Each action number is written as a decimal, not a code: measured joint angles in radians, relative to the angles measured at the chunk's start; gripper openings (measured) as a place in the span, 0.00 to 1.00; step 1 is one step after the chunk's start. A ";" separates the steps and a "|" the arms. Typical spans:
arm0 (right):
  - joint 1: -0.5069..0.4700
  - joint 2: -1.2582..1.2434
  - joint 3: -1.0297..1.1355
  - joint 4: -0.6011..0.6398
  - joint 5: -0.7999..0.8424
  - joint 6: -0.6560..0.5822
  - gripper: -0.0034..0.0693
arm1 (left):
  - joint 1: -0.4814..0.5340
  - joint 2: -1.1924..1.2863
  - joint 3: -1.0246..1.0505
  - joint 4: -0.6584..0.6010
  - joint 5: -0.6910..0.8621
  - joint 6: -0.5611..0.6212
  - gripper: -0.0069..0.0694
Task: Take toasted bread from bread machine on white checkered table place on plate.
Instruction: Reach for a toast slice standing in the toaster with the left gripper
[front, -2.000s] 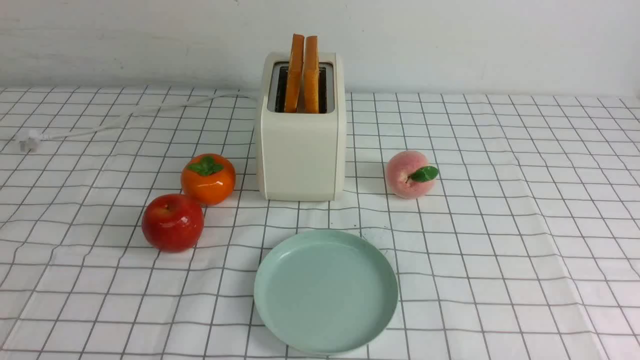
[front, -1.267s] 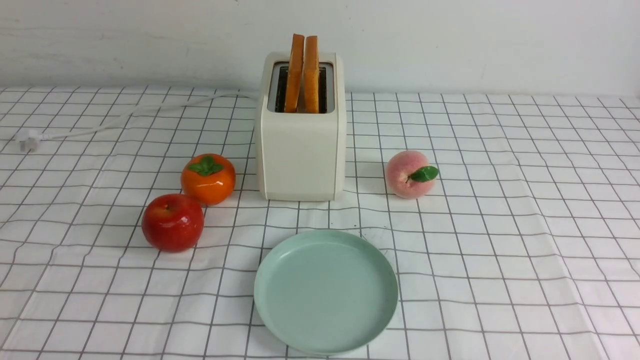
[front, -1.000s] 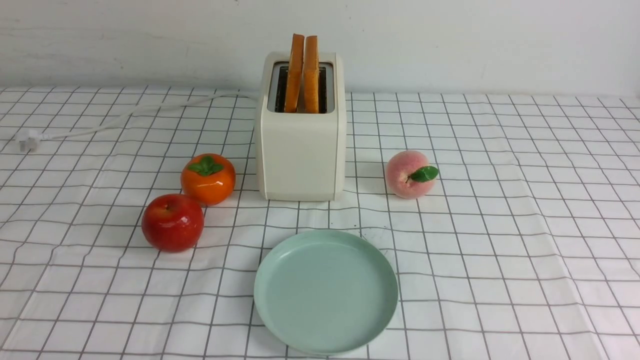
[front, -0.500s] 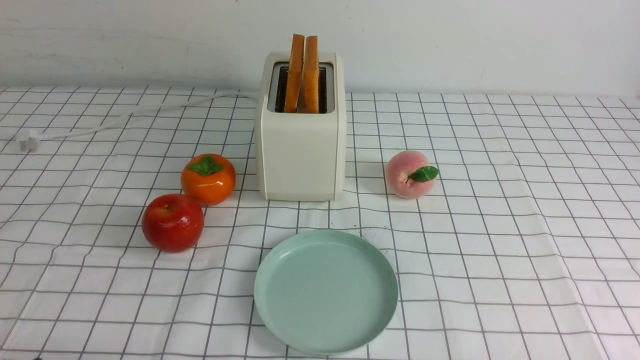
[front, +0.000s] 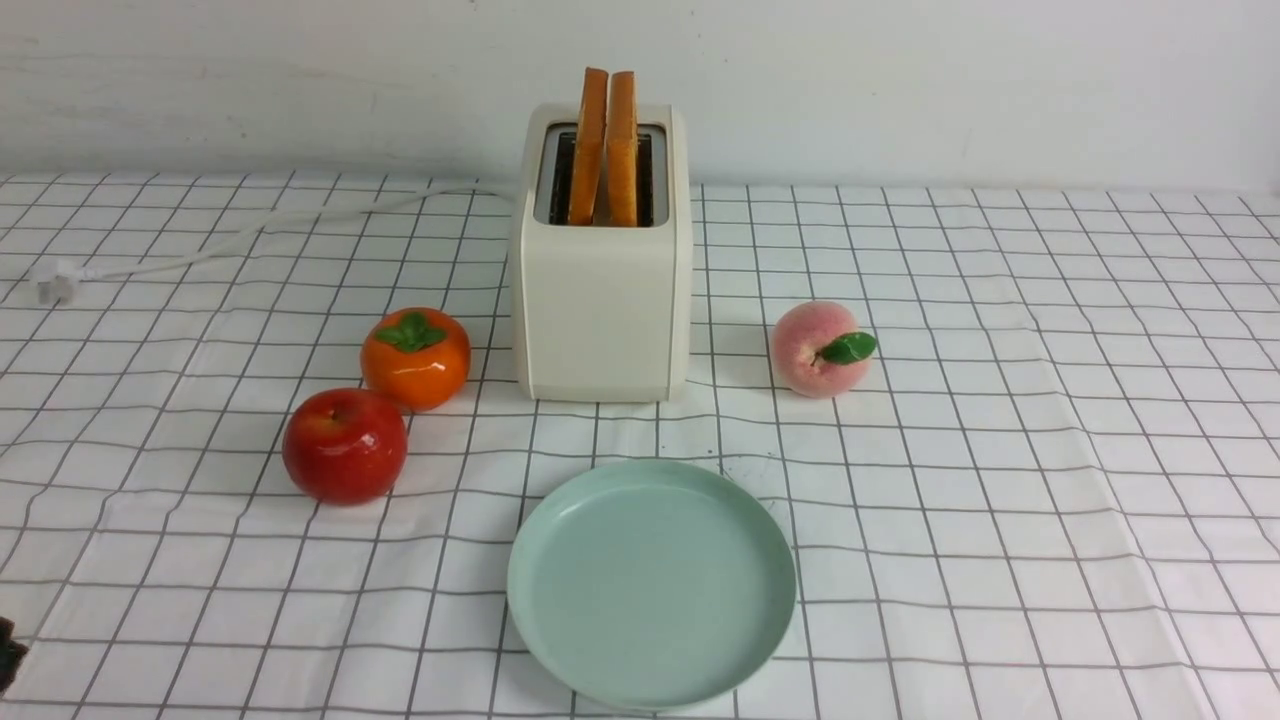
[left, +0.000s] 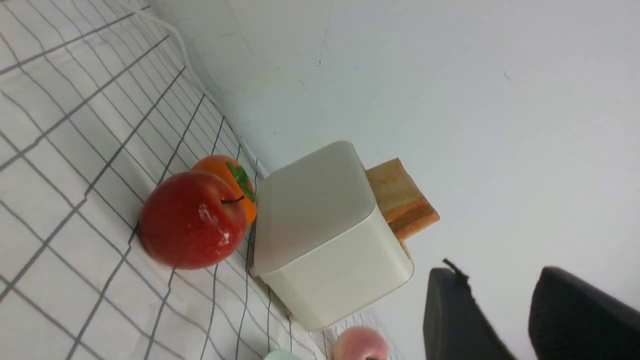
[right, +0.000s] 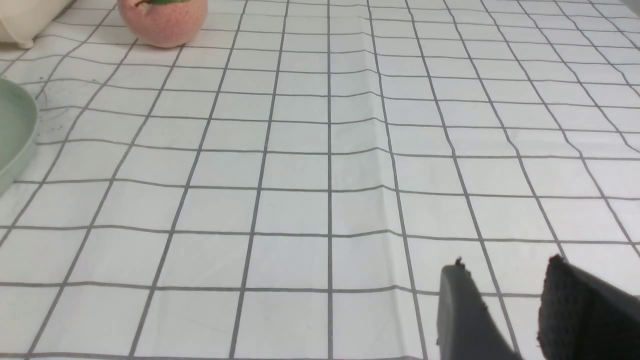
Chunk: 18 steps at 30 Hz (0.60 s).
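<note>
Left wrist view: faces toasted bread (left: 400, 200) upright in bread machine (left: 320, 235), beyond parted, empty left gripper (left: 510, 320), likely the nearer arm; right gripper (right: 515, 315) likewise parted and empty over white checkered table (right: 300, 170), well aside

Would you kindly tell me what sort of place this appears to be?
Probably a staged breakfast table, not a real kitchen: a toaster holding two slices of toast, a green plate, and a checkered cloth against a bare white wall.
</note>
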 joint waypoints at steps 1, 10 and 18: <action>0.000 0.000 0.000 0.000 0.000 0.000 0.38 | 0.000 0.004 -0.030 0.003 0.053 0.008 0.31; 0.000 0.000 0.000 0.000 0.000 0.000 0.38 | 0.000 0.483 -0.544 0.257 0.702 0.108 0.07; 0.000 0.000 0.000 0.000 0.000 0.000 0.38 | -0.004 1.055 -1.028 0.429 0.978 0.207 0.07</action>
